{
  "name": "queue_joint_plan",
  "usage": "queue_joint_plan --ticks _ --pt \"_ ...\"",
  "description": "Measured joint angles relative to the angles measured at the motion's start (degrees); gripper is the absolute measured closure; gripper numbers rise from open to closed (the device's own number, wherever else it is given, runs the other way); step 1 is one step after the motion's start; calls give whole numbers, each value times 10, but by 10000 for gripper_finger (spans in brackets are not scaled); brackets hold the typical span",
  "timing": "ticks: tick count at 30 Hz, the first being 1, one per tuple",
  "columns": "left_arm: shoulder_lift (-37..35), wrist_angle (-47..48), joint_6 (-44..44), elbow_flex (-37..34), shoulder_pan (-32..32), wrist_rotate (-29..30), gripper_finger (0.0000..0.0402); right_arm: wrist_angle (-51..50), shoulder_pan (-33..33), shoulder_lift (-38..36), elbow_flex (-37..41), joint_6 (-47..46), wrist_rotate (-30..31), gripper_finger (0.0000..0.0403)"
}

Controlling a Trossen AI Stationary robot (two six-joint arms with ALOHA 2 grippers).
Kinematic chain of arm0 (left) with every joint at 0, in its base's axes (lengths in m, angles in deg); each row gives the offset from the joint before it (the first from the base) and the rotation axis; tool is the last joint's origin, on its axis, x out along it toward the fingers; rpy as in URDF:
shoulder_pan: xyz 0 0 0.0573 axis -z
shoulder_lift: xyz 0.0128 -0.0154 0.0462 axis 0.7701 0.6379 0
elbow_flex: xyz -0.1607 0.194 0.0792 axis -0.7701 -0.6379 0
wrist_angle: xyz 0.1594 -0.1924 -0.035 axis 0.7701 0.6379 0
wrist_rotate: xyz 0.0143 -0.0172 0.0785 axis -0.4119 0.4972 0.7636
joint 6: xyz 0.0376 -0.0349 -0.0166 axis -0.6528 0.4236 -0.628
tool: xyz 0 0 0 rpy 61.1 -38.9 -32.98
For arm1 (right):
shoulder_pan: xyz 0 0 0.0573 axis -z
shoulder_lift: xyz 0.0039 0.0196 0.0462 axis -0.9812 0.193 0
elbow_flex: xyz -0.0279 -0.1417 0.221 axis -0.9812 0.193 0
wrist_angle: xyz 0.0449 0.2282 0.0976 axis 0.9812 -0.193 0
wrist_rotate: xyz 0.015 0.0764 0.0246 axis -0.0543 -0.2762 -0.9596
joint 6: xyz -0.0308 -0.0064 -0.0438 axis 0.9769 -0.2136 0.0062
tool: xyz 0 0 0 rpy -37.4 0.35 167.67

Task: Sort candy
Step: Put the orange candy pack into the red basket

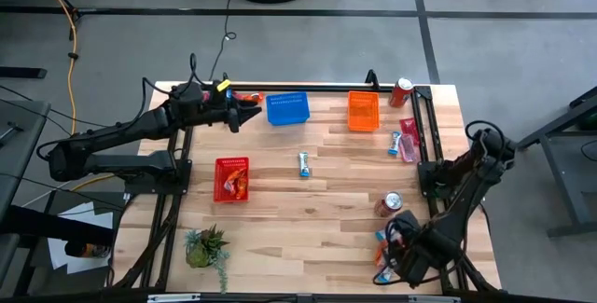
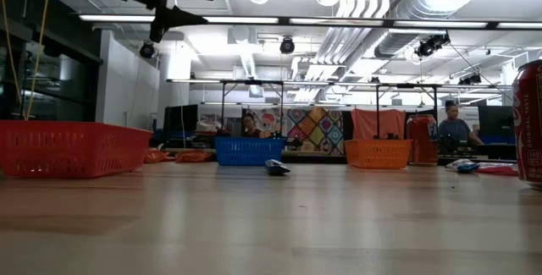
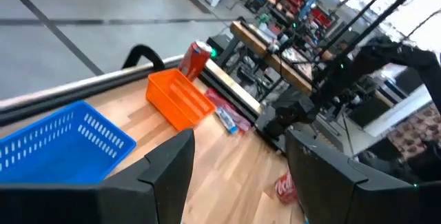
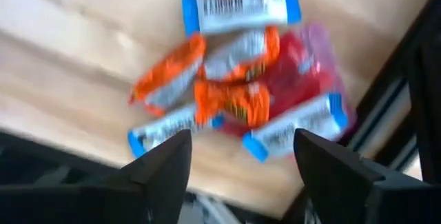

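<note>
R gripper (image 1: 399, 247) sits at the near R corner of the table (image 1: 308, 219), fingers apart w/ nothing between them, hovering over a candy pile (image 4: 238, 89): blue-and-white bars, orange packets and a red/pink one heaped together, touching and overlapping; in the high view the arm hides most of that pile. Just beyond it, a red soda can (image 1: 388, 203) stands near the R edge. On the near L side a small green plant (image 1: 207, 245). Further in, red basket (image 1: 231, 179) on the L w/ some candy inside, and a lone blue-and-white bar (image 1: 304, 163) near mid-table, apart from everything else. Next, a second candy cluster (image 1: 404, 139) by the R rail, blue-and-white plus pink wrappers. Far side: blue basket (image 1: 287, 108) and orange basket (image 1: 364, 111) side by side but well apart, w/ an upright can (image 1: 401, 91) at the far R corner. L gripper (image 1: 250, 112) hangs above the far L part of the table, just beside the blue basket, fingers spread, empty. In the low view, ppl sit at desks in the room beyond the table.
</note>
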Motion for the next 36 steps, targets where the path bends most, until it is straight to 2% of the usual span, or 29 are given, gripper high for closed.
queue_joint_plan --ticks 3,10,15,18,27,32,36 --pt "0 -10 27 0 0 19 188 7 0 11 0 13 14 150" --pt "0 -25 43 0 0 22 188 14 -16 27 4 23 -13 161" --pt "0 -35 43 0 0 22 188 137 -36 9 89 -12 -41 170" --pt "0 -35 43 0 0 22 188 193 -38 1 137 4 -42 171" --pt "-1 -36 44 0 0 22 188 212 -21 -5 182 97 -42 171" --pt "-1 -35 44 0 0 22 188 258 -21 -5 213 100 -42 174" --pt "-1 -35 44 0 0 22 188 287 -21 -6 229 102 -42 191"
